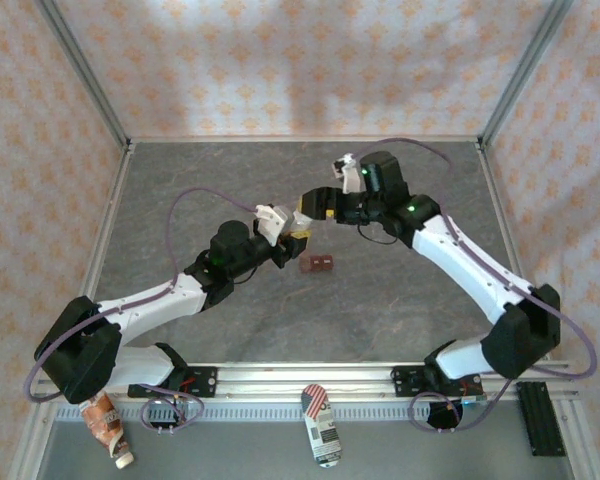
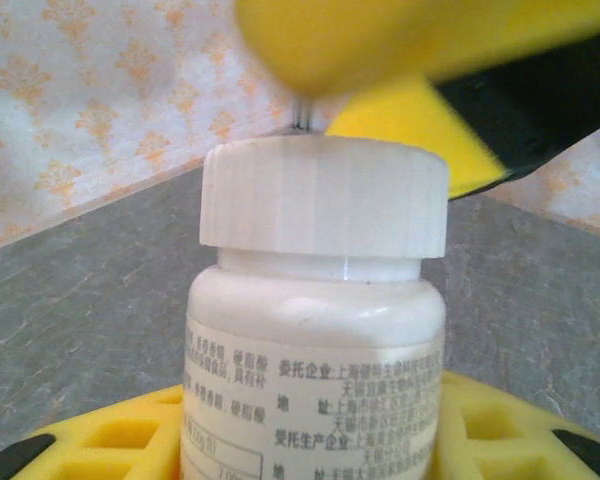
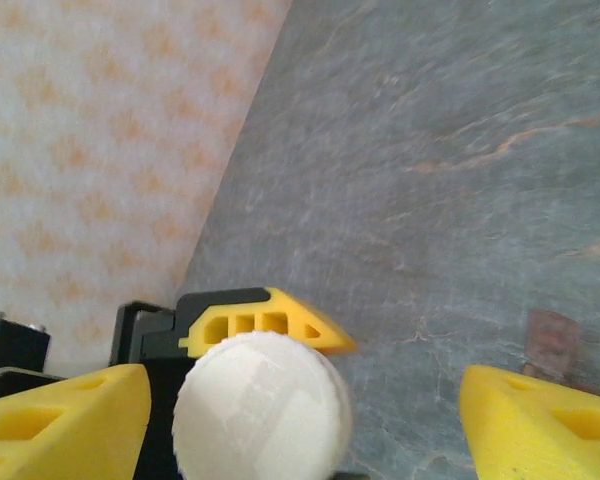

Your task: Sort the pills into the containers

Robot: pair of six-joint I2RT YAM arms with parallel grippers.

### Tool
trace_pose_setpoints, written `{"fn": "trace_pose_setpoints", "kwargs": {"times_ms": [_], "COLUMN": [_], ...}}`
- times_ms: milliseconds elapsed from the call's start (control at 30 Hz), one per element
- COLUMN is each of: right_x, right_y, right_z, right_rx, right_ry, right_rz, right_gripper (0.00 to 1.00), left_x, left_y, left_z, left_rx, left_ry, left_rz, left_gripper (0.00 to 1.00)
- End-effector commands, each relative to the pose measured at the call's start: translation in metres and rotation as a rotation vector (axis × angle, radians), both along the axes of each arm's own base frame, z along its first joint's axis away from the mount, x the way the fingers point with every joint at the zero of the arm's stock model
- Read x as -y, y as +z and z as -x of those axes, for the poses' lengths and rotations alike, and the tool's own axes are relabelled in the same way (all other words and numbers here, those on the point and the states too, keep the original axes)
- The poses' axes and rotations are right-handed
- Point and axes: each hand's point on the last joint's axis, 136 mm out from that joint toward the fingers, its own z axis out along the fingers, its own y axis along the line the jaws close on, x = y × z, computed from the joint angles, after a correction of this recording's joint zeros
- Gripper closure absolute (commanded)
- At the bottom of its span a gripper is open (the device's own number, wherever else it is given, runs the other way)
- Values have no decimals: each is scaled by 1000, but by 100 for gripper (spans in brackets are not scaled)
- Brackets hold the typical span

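Clamping the bottle, left gripper faces wide-open right gripper.

High rear overview of the table; both wrist views close on one white cap, left side-on, right top-down.

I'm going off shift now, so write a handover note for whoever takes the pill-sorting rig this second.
Left gripper: jaws shut on the white bottle.
Right gripper: jaws open, straddling the cap, not gripping it.
Containers: red-brown strip lying on the table near the left gripper.
Done: bottle in hand.
Left: take off the cap, which is still on, then sort pills into the containers.
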Motion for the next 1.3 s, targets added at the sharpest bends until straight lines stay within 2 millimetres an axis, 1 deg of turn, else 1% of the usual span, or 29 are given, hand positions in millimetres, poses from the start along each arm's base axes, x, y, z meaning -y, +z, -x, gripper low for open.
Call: {"fn": "trace_pose_setpoints", "kwargs": {"times_ms": [0, 100, 167, 400, 533, 633, 767, 967, 1133, 1200, 1267], "right_x": [28, 36, 30, -3, -11, -15, -20, -23, -20, -18, -19], "right_y": [18, 11, 10, 9, 6, 1, -5, -13, -17, -19, -22], "right_z": [-16, -18, -17, -11, -9, -7, -5, -3, 1, 2, 9], "right_rx": [-46, -100, -110, -106, -104, -112, -121, -115, -41, 9, 65], "right_ry": [-277, -366, -363, -281, -258, -241, -218, -178, -97, -30, 97], "right_rz": [-58, -46, -41, -10, 0, 10, 22, 54, 134, 162, 141], "right_gripper": [20, 20, 21, 23, 26, 28, 34, 51, 56, 57, 57], "left_x": [-9, -7, -7, -3, -2, -1, 0, 0, 0, 1, 0], "left_y": [16, 12, 10, 8, 8, 8, 7, 9, 11, 12, 15], "left_z": [-6, -7, -8, -10, -10, -11, -11, -11, -9, -7, -4], "left_rx": [77, 75, 70, 60, 57, 55, 52, 56, 57, 57, 59], "left_ry": [53, 49, 47, 35, 33, 30, 30, 31, 19, 13, 6], "left_rz": [4, -13, -21, -21, -21, -22, -22, -19, -13, -11, -2], "left_gripper": [100, 100, 100, 100, 100, 100, 100, 100, 100, 100, 100]}}
